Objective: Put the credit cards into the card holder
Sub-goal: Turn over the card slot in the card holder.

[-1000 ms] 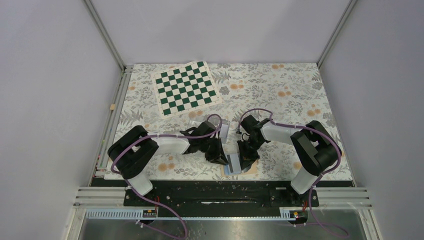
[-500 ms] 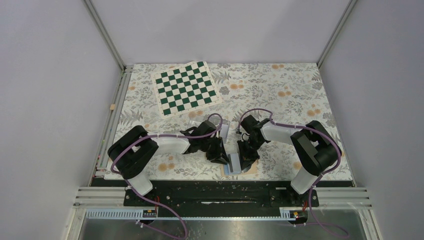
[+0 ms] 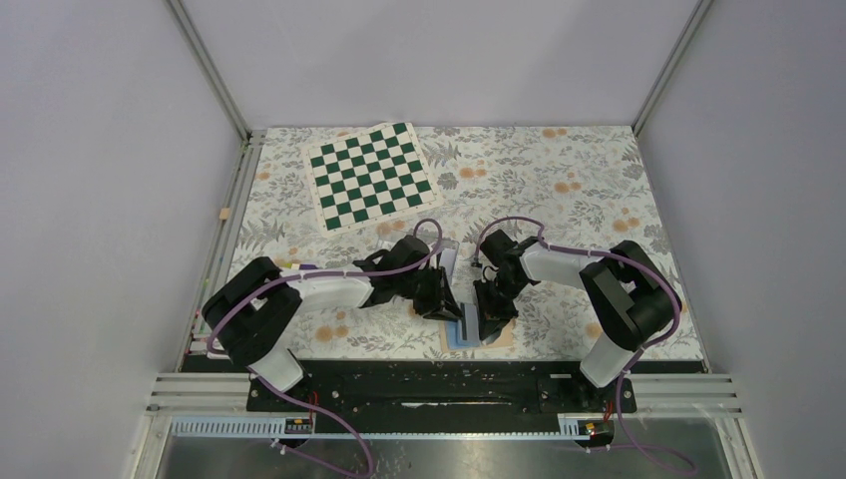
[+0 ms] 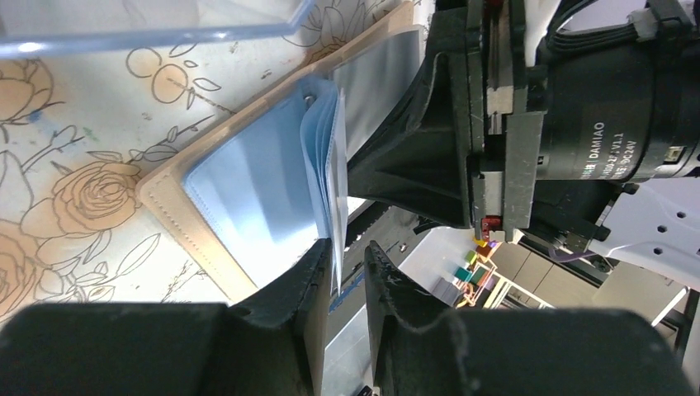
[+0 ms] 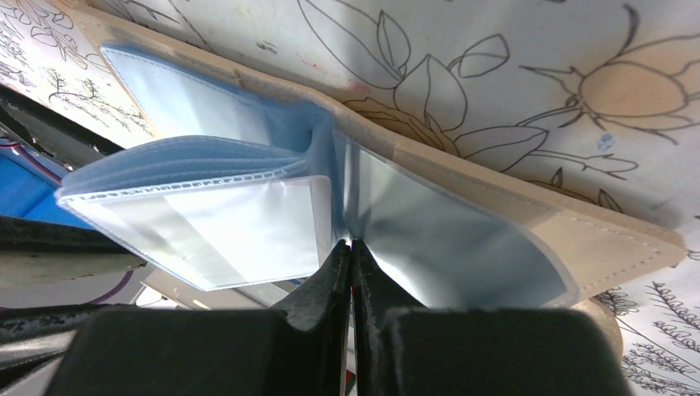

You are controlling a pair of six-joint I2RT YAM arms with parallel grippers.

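The left gripper (image 4: 347,254) has its jaws a little apart, and the edge of the raised clear sleeves (image 4: 322,157) runs down into the gap. The right gripper (image 5: 351,249), with jaws together, presses on the open card holder (image 3: 466,329). The holder lies low in the centre of the top view, between both arms.
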